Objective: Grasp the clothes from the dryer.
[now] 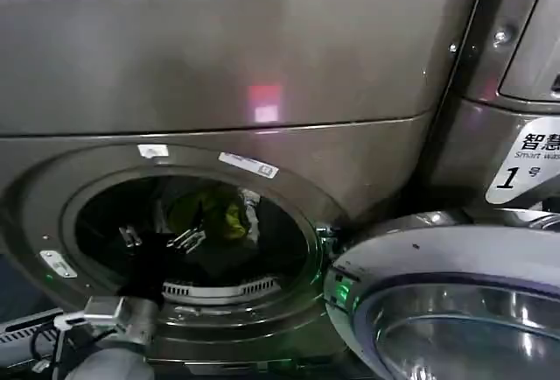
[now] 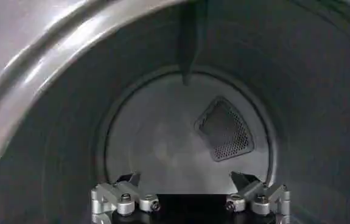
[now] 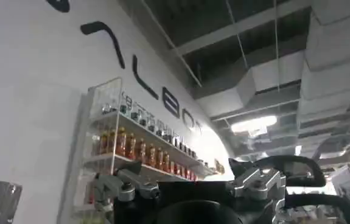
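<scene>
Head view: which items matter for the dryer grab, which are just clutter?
Job:
- dryer, door open
- clothes, yellow-green bundle deep in the drum
- left end effector, open, inside the drum

Lying about:
- neighbouring machine
- open door
- right end effector, pointed at a bottle shelf

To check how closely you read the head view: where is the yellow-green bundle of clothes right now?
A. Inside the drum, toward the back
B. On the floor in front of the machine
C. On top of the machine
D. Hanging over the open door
A: the clothes show through the round opening of the dryer, deep inside the dark drum, behind the left gripper reaching in.
</scene>
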You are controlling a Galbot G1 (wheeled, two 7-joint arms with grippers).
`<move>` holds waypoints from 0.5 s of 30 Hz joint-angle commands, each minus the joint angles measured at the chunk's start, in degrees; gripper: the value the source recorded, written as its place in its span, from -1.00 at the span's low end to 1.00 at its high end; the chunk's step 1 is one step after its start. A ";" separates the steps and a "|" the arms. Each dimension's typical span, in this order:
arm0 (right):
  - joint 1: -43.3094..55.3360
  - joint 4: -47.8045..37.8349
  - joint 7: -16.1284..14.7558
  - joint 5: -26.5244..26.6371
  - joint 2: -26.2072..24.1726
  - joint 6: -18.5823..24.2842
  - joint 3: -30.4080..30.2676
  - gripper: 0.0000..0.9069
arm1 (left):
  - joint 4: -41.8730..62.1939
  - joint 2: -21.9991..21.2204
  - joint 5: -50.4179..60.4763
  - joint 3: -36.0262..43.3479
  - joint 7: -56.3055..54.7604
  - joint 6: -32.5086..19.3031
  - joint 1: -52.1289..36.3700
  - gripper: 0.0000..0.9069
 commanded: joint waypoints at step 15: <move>-0.96 -1.22 -1.00 -0.83 0.68 0.36 2.29 1.00 | 66.74 3.93 2.57 11.30 13.94 -1.78 -50.48 1.00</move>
